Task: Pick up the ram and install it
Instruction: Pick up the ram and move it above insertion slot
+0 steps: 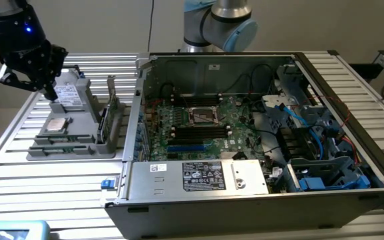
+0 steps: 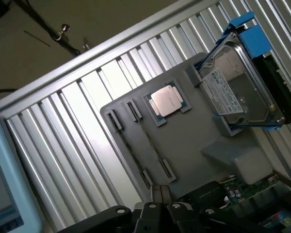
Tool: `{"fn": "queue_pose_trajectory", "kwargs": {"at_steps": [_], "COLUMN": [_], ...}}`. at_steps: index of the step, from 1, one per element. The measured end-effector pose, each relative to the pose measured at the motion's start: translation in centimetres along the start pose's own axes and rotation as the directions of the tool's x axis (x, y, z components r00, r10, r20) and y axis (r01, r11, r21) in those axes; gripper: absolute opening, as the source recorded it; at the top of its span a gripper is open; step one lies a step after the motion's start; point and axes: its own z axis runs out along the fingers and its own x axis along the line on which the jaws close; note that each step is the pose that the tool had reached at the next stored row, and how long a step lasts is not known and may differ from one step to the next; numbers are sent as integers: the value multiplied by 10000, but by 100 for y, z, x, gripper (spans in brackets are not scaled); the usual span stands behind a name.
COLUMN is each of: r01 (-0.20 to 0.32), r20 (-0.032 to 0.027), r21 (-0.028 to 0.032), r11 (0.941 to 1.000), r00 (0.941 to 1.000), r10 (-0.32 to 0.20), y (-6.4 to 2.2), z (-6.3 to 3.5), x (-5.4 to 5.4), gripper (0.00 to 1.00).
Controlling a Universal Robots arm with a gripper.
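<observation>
Exterior view's left: the black tool (image 1: pixel 37 89) hangs over a grey parts tray (image 1: pixel 108 147); it is shut and holds nothing. The thin green ram stick (image 1: pixel 62 138) sits in a front slot of the tray. An off-centre descent could clip the square silver processor (image 1: pixel 55 125) just beside it.

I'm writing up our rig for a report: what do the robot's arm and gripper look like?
The arm has silver tubes and rounded grey joints with light-blue caps. Its wrist end is black and carries a small blue light. The gripper is black and angular, built of jointed links. No markings can be made out on it.
</observation>
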Motion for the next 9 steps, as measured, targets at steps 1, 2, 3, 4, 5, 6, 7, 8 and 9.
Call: {"fn": "queue_pose_trajectory", "kwargs": {"at_steps": [1, 2, 3, 4, 5, 6, 7, 8, 9], "r01": [176, 366, 546, 729, 910, 1088, 1273, 1451, 1627], "r20": [-10, -24, -37, -46, -54, -60, -65, -72, -78], "r21": [15, 31, 45, 60, 74, 88, 103, 116, 128], "r11": [9998, 9993, 9985, 9973, 9958, 9940, 9918, 9894, 9866], "r00": [9998, 9993, 9985, 9973, 9958, 9940, 9919, 9894, 9867], "r10": [-176, -366, -546, -729, -910, -1088, -1272, -1450, -1626], "y": [-1, 0, 0, -1, -1, -1, -1, -1, -1], "z": [2, 3, 4, 6, 8, 11, 15, 18, 21], "x": [0, 0, 0, 0, 0, -1, 0, 0, 0], "gripper": [11, 11, 11, 11, 11, 11, 11, 11, 11]}}
